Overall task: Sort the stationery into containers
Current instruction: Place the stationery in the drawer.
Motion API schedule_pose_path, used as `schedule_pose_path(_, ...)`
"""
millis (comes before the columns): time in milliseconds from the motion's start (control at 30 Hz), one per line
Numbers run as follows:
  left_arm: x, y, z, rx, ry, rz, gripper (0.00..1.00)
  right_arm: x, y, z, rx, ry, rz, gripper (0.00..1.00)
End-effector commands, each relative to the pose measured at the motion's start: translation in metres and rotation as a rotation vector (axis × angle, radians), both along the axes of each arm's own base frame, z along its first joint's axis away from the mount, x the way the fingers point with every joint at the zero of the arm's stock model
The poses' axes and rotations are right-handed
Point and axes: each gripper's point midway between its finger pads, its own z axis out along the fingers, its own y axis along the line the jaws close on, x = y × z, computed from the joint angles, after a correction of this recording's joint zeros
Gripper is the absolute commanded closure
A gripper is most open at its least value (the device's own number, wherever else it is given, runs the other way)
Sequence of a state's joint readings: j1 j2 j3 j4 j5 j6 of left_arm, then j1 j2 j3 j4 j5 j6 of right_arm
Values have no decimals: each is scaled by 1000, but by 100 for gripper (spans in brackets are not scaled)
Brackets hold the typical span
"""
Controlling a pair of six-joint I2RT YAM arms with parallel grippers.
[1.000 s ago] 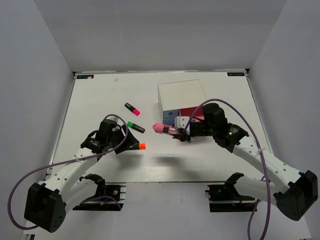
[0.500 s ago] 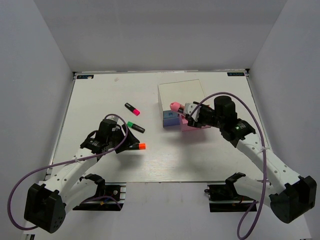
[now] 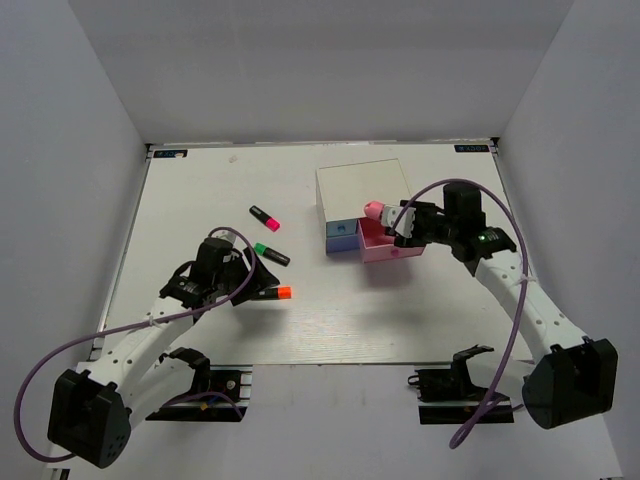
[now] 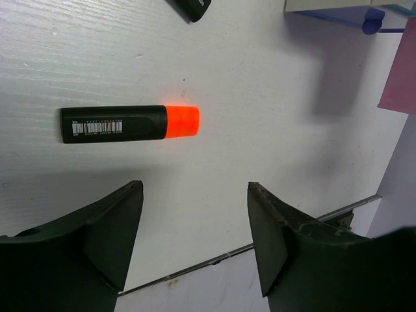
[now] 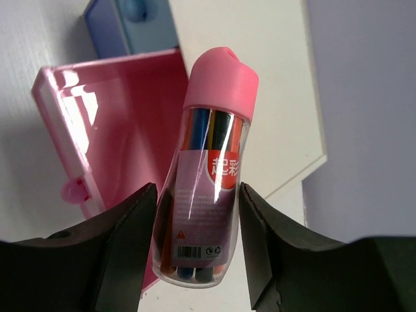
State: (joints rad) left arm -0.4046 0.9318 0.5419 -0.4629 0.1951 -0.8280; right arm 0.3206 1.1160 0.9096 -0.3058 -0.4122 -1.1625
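right tool (image 5: 196, 195) clamped on pink-capped tube (image 5: 211, 162), open pink drawer (image 5: 123, 110) beneath | left tool (image 4: 195, 195) spread open, empty, orange highlighter (image 4: 130, 123) on bench (image 4: 260, 97) just ahead

The box (image 3: 362, 185) is sitting far right on the worktop (image 3: 200, 190), its drawer (image 3: 385, 250) sticking out nearward. The tube (image 3: 375, 211) is hanging over it in the right claw (image 5: 198, 192). Left of the box, the far highlighter (image 3: 265, 217), middle highlighter (image 3: 271, 253) and near highlighter (image 3: 268, 293) are lying in a row.
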Motion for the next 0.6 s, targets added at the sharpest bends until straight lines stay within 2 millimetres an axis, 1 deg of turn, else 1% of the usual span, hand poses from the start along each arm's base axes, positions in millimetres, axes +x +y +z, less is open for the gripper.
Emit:
schedule_pose_path(0, 2, -4, 13, -24, -51, -17, 25, -3, 1, 18, -34, -34, 143, 92)
schedule_pose_path(33, 2, -4, 13, -24, -51, -17, 25, -5, 3, 17, -28, -27, 175, 91)
schedule_pose_path(67, 0, -3, 9, -20, -41, -17, 25, -5, 2, 14, -29, -13, 192, 90)
schedule_pose_path(100, 0, -3, 11, -24, -50, -17, 25, -9, 2, 11, -51, 1, 231, 90)
schedule_pose_path(167, 0, -3, 11, -24, -50, -17, 25, -6, 0, 6, -59, 15, 234, 89)
schedule_pose_path(233, 0, -3, 11, -24, -50, -17, 25, -2, -1, 10, -54, 11, 231, 86)
schedule_pose_path(300, 0, -3, 11, -24, -50, -17, 25, 0, 0, 9, -53, 13, 238, 80)
schedule_pose_path(333, 0, -3, 11, -24, -50, -17, 25, 1, 0, 8, -52, 10, 241, 72)
schedule_pose_path(400, 0, -3, 9, -20, -41, -17, 25, 0, 1, 8, -51, 14, 250, 65)
schedule_pose_path(433, 1, -4, 10, -24, -50, -17, 25, 0, 1, 7, -50, 16, 252, 60)
schedule_pose_path(567, 1, -4, 8, -20, -41, -17, 25, -1, 2, 8, -35, 15, 252, 48)
